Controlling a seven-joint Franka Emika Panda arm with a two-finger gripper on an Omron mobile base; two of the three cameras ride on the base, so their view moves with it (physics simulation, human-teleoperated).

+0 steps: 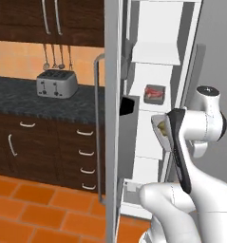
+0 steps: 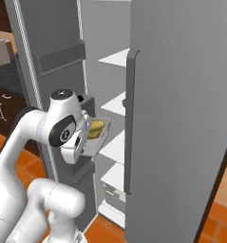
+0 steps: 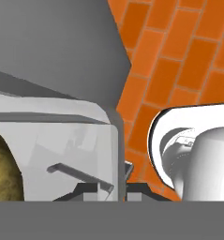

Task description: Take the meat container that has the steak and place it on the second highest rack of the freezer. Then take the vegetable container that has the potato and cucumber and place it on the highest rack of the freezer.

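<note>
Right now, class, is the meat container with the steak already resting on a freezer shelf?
Yes, the left base view shows the steak in its container sitting on a white shelf inside the open freezer.

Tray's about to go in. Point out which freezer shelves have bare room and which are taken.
The highest rack looks bare. The shelf below it holds the steak container. The gripper holds the vegetable container at the freezer opening, crowding it.

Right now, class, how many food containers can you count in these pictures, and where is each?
2. The steak container sits on a white freezer shelf. The vegetable container is gripped at its rim by the gripper, in front of the open freezer. Others may be hidden.
</note>
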